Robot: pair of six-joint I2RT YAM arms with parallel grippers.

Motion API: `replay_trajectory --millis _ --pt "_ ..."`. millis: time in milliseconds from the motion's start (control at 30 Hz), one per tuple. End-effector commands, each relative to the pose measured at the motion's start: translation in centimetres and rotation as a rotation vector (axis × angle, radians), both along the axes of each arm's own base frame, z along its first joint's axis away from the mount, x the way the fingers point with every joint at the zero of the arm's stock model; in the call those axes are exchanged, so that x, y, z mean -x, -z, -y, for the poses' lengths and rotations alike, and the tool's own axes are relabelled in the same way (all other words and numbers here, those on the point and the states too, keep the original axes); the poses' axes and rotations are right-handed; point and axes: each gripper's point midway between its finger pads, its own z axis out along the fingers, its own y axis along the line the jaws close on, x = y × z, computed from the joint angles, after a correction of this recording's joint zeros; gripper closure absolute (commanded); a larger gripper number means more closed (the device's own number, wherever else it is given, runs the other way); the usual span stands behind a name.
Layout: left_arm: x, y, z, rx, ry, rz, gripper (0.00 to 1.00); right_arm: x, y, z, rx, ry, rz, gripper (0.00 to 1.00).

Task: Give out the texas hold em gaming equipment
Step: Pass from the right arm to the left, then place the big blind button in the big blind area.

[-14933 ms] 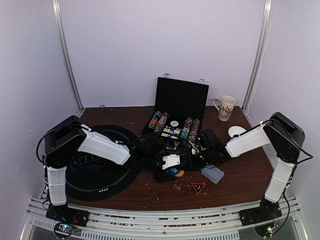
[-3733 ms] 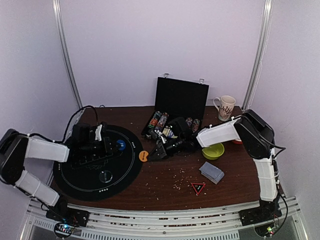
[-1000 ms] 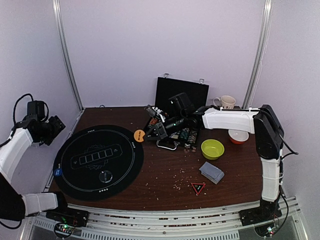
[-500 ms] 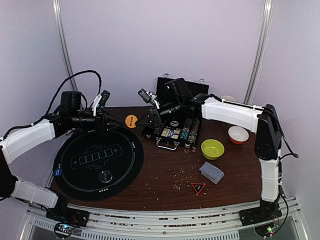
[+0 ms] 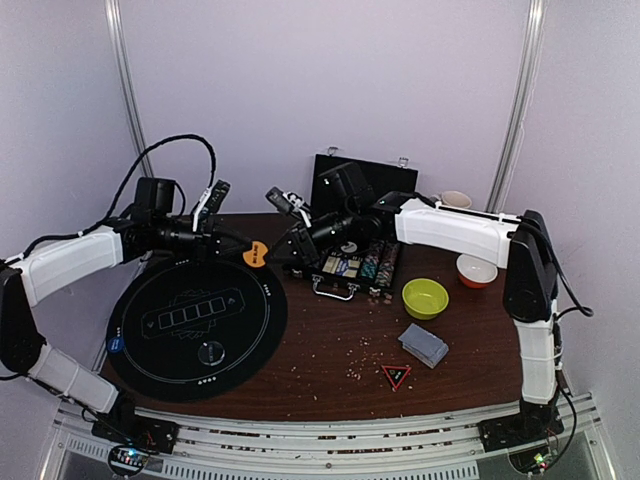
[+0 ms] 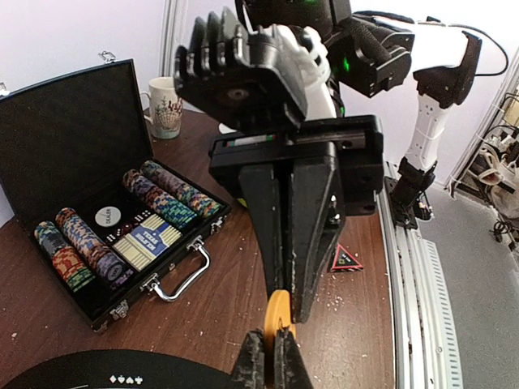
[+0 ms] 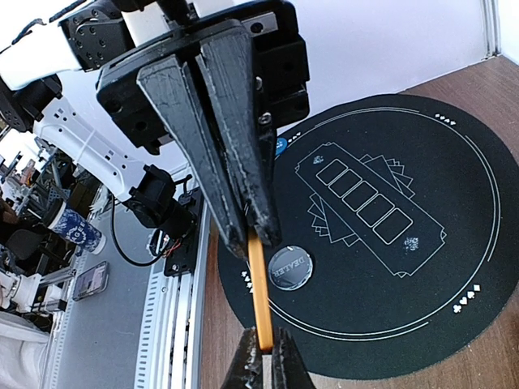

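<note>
left claw (image 5: 240, 249) newly clamped, orange disc (image 5: 254, 255) pinched

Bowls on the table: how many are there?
2. A yellow-green bowl sits right of the open chip case; an orange-and-white bowl sits beyond it, toward the right wall.

A mat (image 5: 150, 290) is laid on the left of the desk (image 5: 330, 350), a dealer button (image 5: 211, 351) on its near part. An open chip case (image 5: 350, 190) is set behind centre; right of it a bowl (image 5: 425, 297) is placed, a card deck (image 5: 424, 344) before that. Above the mat's far edge a button disc (image 5: 254, 255) is gripped between the left pincer (image 5: 243, 250) and the right pincer (image 5: 270, 253).
</note>
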Motion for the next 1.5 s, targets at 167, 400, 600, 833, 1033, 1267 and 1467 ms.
replay_trajectory --millis 167,400,600,833,1033,1267,1467 --pt "1.0 -0.4 0.0 0.013 0.064 -0.009 0.98 -0.2 -1.0 -0.5 -0.032 -0.01 0.033 1.0" --pt "0.7 0.1 0.4 0.011 0.085 -0.058 0.8 -0.2 -1.4 -0.5 -0.043 -0.013 0.037 1.0" --pt "0.4 -0.3 0.2 0.002 0.057 -0.029 1.0 -0.1 -1.3 -0.5 -0.043 -0.014 0.031 1.0" --pt "-5.4 2.1 -1.9 -0.016 -0.239 -0.187 1.0 -4.6 -0.4 1.2 -0.008 0.21 0.007 0.68" --pt "-15.1 8.5 -15.0 0.016 -0.814 -0.506 1.0 -8.1 0.1 5.2 0.018 0.391 0.004 0.31" --pt "-20.0 14.8 -20.2 -0.06 -1.062 -0.616 1.0 -7.4 0.7 6.3 0.071 0.395 0.018 0.27" --pt "-21.9 19.1 -22.2 -0.062 -1.179 -0.71 1.0 -6.8 0.3 6.9 0.069 0.398 0.028 0.27"
